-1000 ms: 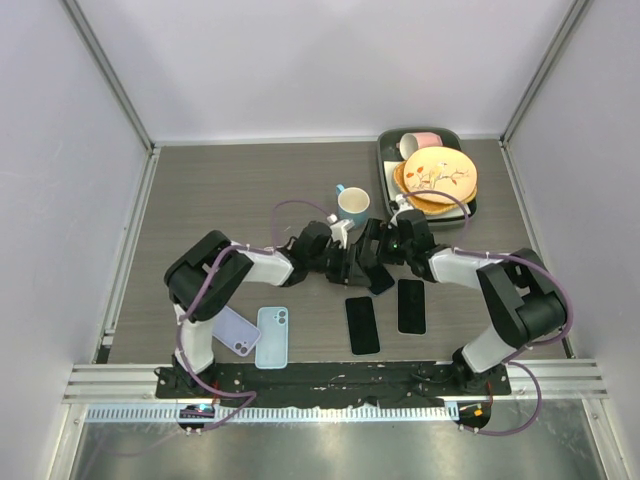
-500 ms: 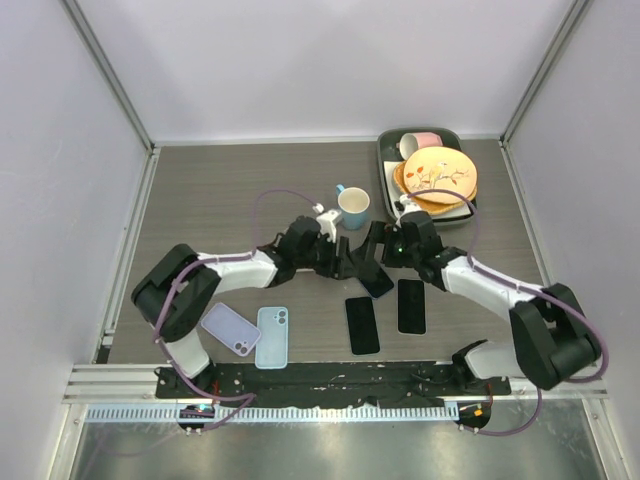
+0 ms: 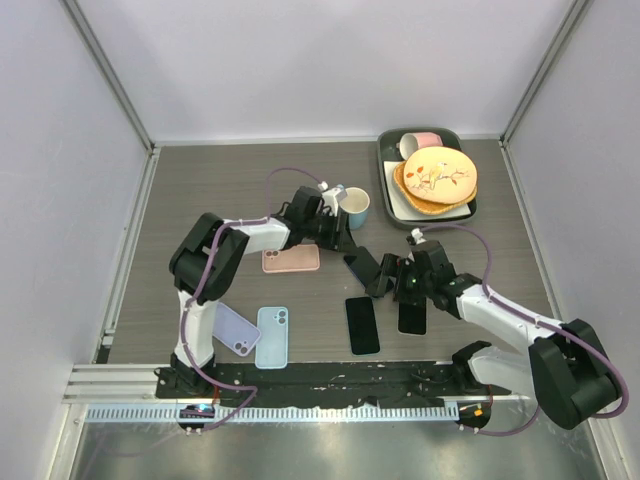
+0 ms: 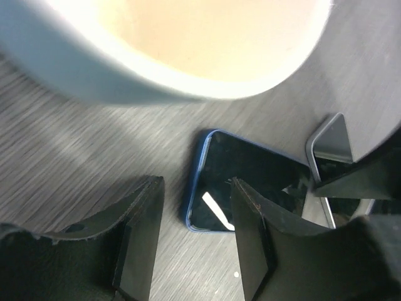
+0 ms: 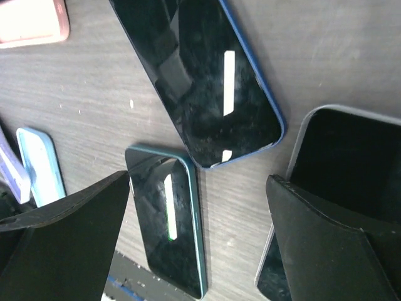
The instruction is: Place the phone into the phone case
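Note:
A pink phone case [image 3: 291, 259] lies flat on the table left of centre. A dark phone with a blue edge [image 3: 362, 268] lies tilted just right of it, apart from it; it also shows in the left wrist view [image 4: 250, 182] and the right wrist view [image 5: 213, 81]. My left gripper [image 3: 338, 232] is open and empty beside the mug, just above the phone's far end [image 4: 194, 207]. My right gripper [image 3: 388, 282] is open and empty over the phone's near end [image 5: 197, 188]. The case's corner shows in the right wrist view [image 5: 31, 22].
A teal-edged phone [image 3: 362, 325] and a grey-edged phone [image 3: 411, 312] lie near the front. A light blue case [image 3: 272, 337] and a purple case [image 3: 236, 330] lie front left. A blue mug [image 3: 354, 206] stands behind my left gripper. A tray [image 3: 383, 150] with plates [image 3: 440, 172] stands back right.
Both grippers were close together at the table's middle. The left one has moved back towards the mug, the right one nearer and to the right. The pink case and blue-edged phone now lie uncovered.

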`<action>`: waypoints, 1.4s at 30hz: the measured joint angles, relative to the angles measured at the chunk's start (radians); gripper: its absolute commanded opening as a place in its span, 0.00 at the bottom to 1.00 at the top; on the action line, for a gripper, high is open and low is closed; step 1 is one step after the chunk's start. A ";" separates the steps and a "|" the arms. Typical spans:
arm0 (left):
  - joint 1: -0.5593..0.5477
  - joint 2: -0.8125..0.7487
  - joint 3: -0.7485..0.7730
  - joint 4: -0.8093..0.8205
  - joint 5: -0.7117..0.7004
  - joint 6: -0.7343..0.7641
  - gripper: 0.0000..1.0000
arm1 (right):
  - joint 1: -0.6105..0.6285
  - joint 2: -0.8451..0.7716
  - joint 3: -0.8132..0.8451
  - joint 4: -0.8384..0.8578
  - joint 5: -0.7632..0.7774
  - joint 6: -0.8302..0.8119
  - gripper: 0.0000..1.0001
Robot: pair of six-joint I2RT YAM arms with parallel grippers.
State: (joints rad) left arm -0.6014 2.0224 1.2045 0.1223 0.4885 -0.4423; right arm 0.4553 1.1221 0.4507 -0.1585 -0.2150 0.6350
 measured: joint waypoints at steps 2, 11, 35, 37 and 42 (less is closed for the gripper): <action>-0.001 0.034 0.022 0.008 0.042 -0.001 0.52 | 0.000 0.000 -0.026 0.002 -0.028 0.024 0.96; 0.002 0.037 -0.033 0.111 0.107 -0.028 0.44 | 0.000 0.123 0.003 0.143 -0.066 0.056 0.96; 0.003 -0.168 -0.214 0.000 -0.151 -0.095 0.53 | -0.043 0.364 0.238 0.102 0.091 -0.123 0.96; 0.003 -0.168 -0.209 -0.008 -0.175 -0.095 0.50 | -0.047 0.364 0.233 0.117 0.091 -0.125 0.96; 0.006 -0.148 -0.211 0.025 -0.132 -0.106 0.47 | -0.058 0.365 0.216 0.167 0.069 -0.125 0.94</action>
State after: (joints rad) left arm -0.5949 1.8740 0.9939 0.1471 0.3569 -0.5480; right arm 0.3977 1.4872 0.6666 0.0082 -0.1459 0.5102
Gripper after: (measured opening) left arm 0.479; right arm 0.954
